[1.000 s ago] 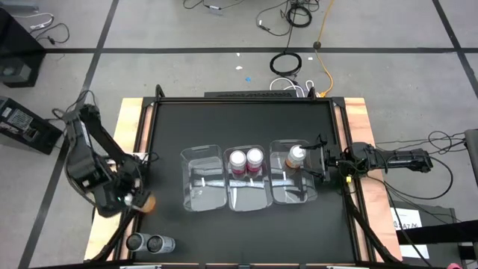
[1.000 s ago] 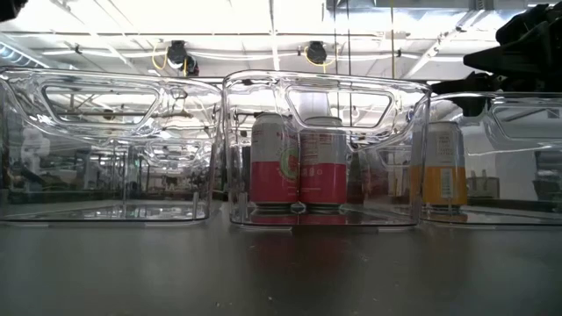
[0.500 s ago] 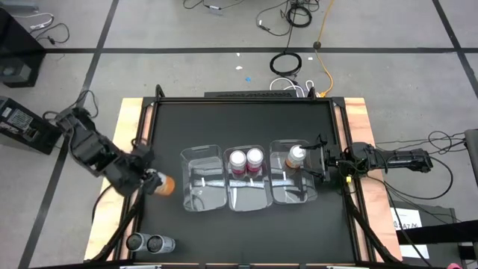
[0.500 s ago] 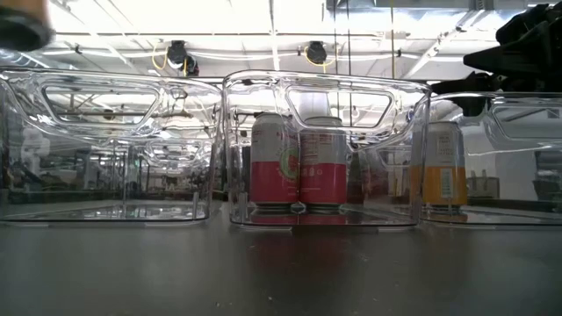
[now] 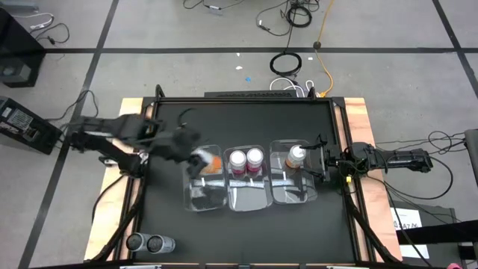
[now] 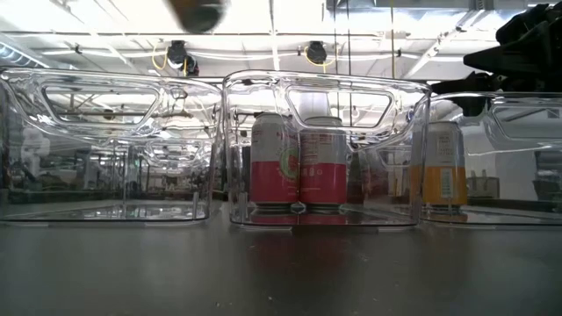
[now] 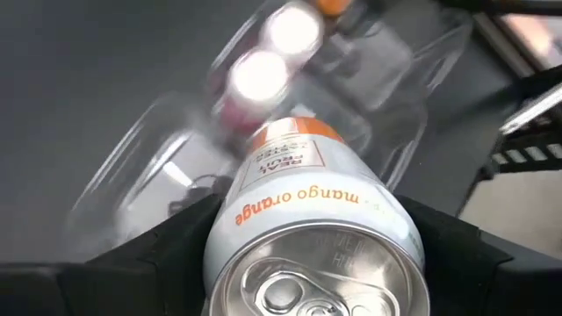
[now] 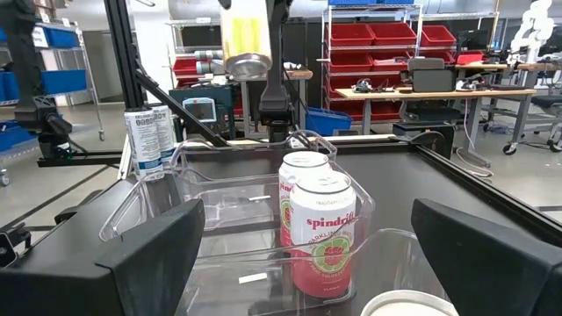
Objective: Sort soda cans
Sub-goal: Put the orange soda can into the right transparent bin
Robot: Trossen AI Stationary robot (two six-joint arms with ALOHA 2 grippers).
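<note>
From above we see our left gripper [image 5: 196, 158] reaching in over the far-left part of the black table [image 5: 246, 119], its fingers clamped on an orange-and-white soda can [image 5: 207, 162] that hangs above the left clear plastic bin [image 5: 193, 200], at the bin's far end. Our left wrist camera looks along that can [image 7: 303, 219]: silver pull-tab top closest to us, "mango orange" printed on the white band, a dark finger pressed against each side.

The middle clear plastic bin [image 5: 250, 202] holds two red-pink cans with pale round tops [image 5: 246, 159], upright and touching each other; the low view shows them side by side behind the clear wall [image 6: 300, 160].

The right clear plastic bin [image 5: 295, 196] holds a second orange can [image 5: 296, 156], upright at its far end.

Our right gripper [image 5: 321, 161] rests at that bin's right rim, its two fingers set wide apart and holding nothing.

Two silver-grey cans [image 5: 149, 243] stand together at the near-left corner, outside the bins.
</note>
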